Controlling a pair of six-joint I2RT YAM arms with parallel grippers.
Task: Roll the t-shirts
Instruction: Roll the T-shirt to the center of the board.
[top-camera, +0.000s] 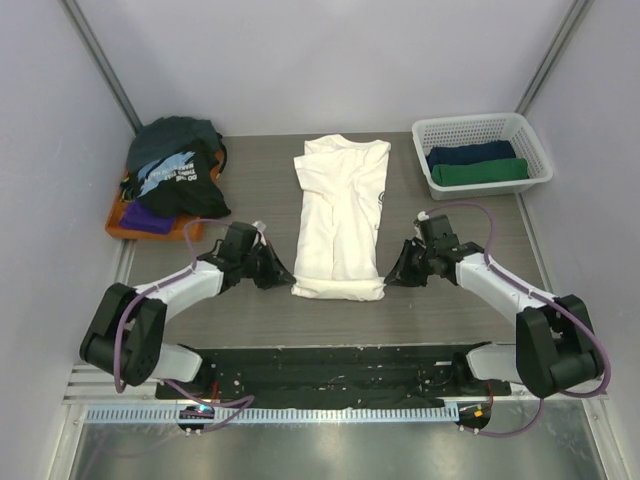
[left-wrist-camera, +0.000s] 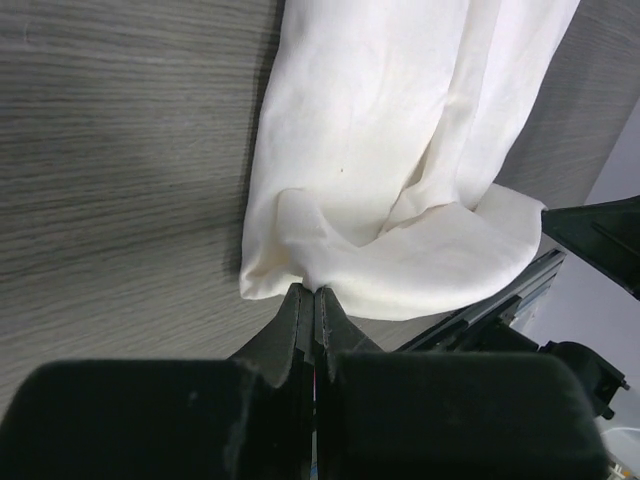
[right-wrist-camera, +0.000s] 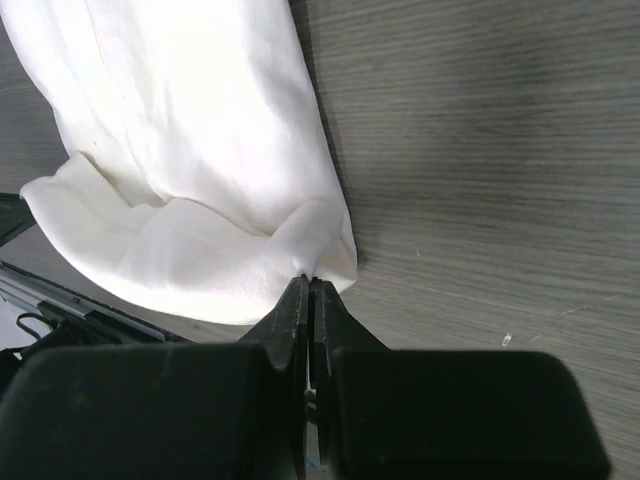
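A cream-white t-shirt (top-camera: 340, 215) lies folded lengthwise into a long strip in the middle of the table, collar end far from me. Its near hem is turned up into a short fold. My left gripper (top-camera: 287, 277) is shut on the near left corner of that hem, and the pinch shows in the left wrist view, where the gripper (left-wrist-camera: 313, 290) bites the t-shirt (left-wrist-camera: 380, 150). My right gripper (top-camera: 388, 278) is shut on the near right corner. In the right wrist view the gripper (right-wrist-camera: 309, 280) pinches the t-shirt (right-wrist-camera: 190, 130) cloth at its tips.
A heap of dark t-shirts (top-camera: 175, 170), black with pale-blue print, purple and dark teal, rests on an orange tray (top-camera: 125, 228) at the back left. A white lattice basket (top-camera: 480, 130) at the back right holds a navy roll (top-camera: 470, 153) and a green roll (top-camera: 480, 172).
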